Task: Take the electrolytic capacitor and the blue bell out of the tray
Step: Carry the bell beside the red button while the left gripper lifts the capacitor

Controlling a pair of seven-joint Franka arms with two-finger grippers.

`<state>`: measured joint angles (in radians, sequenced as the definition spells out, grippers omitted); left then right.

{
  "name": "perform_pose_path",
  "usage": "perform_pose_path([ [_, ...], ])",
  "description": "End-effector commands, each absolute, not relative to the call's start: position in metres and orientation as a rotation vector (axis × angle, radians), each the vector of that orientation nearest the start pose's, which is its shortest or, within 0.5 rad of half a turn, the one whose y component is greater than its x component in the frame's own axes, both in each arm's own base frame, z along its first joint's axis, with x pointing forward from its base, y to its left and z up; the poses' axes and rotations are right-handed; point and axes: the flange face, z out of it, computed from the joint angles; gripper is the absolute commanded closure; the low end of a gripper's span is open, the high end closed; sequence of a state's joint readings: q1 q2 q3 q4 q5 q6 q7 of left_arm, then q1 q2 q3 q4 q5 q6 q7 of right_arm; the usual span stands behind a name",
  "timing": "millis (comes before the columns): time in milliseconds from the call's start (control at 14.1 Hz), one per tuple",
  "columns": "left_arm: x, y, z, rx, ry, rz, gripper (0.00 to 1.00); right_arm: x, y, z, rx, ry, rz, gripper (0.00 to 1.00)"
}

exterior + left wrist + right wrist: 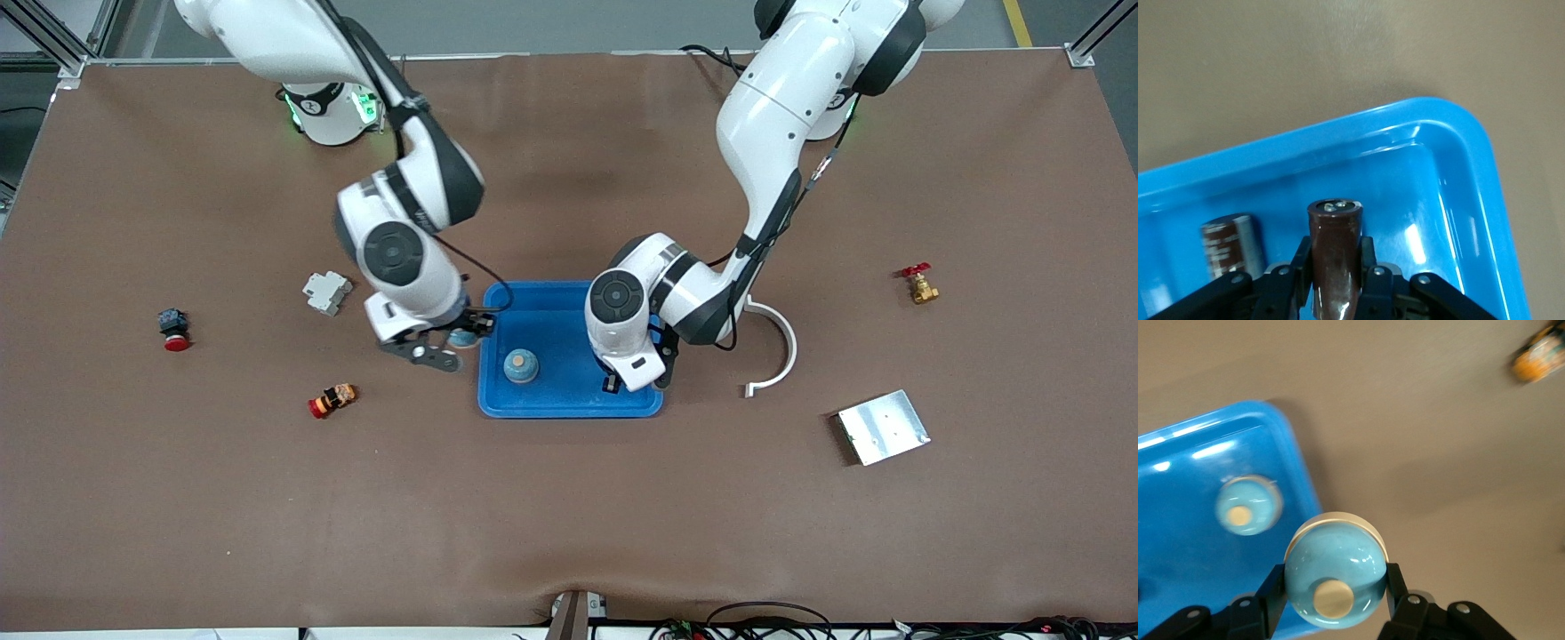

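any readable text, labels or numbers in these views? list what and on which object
None readable.
second capacitor lying in the tray: pale print on its sleeve, too blurred to read.
electrolytic capacitor in the left gripper: no print visible.
blue bell in the right gripper: no markings.

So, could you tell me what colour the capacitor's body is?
Glossy dark brown-maroon capacitor; the left wrist view shows it best.

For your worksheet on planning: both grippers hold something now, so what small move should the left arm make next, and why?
Probably lift straight up: the left gripper is shut on the electrolytic capacitor, which is low inside the tray, so it must clear the rim first.
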<state>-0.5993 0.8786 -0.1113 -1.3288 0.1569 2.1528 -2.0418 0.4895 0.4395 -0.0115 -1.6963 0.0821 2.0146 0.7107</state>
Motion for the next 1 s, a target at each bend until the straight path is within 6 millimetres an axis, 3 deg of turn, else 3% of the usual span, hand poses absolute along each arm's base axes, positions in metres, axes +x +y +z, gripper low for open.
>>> perform_pose_path([
  [0, 0.565, -0.466, 0.244, -2.539, -1.700, -0.061, 1.00, 0.587, 0.224, 0.362, -3.105, 0.269, 0.311, 1.00],
  [213, 0.558, -0.476, 0.288, -2.740, -1.433, -0.049, 1.00, 0.598, 0.111, 0.371, -3.070, 0.080, 0.367, 1.00],
  [356, 0.558, -0.477, 0.308, -2.909, -1.117, -0.047, 1.00, 0.596, 0.046, 0.351, -3.047, 0.001, 0.391, 1.00],
  [498, 0.570, -0.461, 0.336, -2.966, -0.992, -0.096, 1.00, 0.588, -0.006, 0.325, -3.035, -0.064, 0.334, 1.00],
  [569, 0.573, -0.452, 0.344, -2.994, -0.847, -0.084, 1.00, 0.579, -0.025, 0.309, -3.034, -0.087, 0.305, 1.00],
  [640, 0.576, -0.445, 0.355, -3.028, -0.685, -0.075, 1.00, 0.572, -0.031, 0.298, -3.041, -0.115, 0.291, 1.00],
  [782, 0.597, -0.410, 0.381, -3.088, -0.419, -0.103, 1.00, 0.566, -0.052, 0.287, -3.078, -0.116, 0.306, 1.00],
  [924, 0.597, -0.401, 0.390, -3.098, -0.236, -0.099, 1.00, 0.562, -0.067, 0.277, -3.117, -0.131, 0.299, 1.00],
])
